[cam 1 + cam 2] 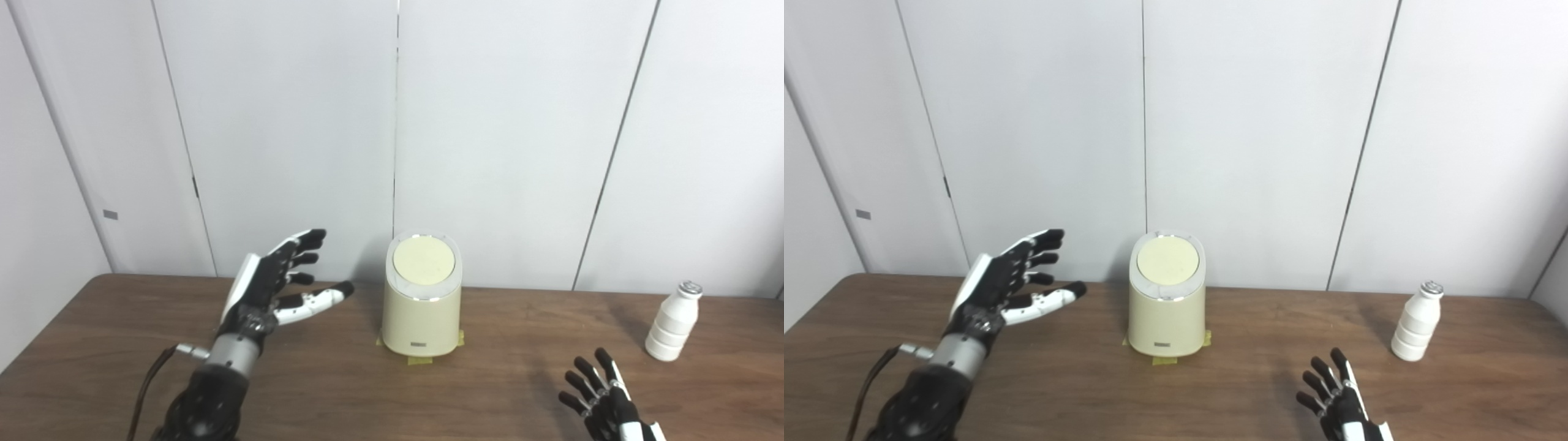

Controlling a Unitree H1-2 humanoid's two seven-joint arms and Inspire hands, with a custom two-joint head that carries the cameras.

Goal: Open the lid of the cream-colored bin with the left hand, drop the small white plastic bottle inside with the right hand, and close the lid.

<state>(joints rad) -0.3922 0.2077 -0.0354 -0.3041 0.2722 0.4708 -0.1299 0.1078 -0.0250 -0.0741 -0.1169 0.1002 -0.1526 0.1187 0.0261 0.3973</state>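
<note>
Nothing of the task is seen to be done: the lid (424,260) of the cream-colored bin (421,318) is shut. The left hand (275,282) is held raised to the left of the bin, fingers spread and empty. The small white plastic bottle (674,321) is left upright, well to the right of the bin, ungrasped, while the right hand (603,398) is kept low, right of the bin, fingers apart.

Glossy plastic bin (421,318) on matt wood-grain table (343,392).
</note>
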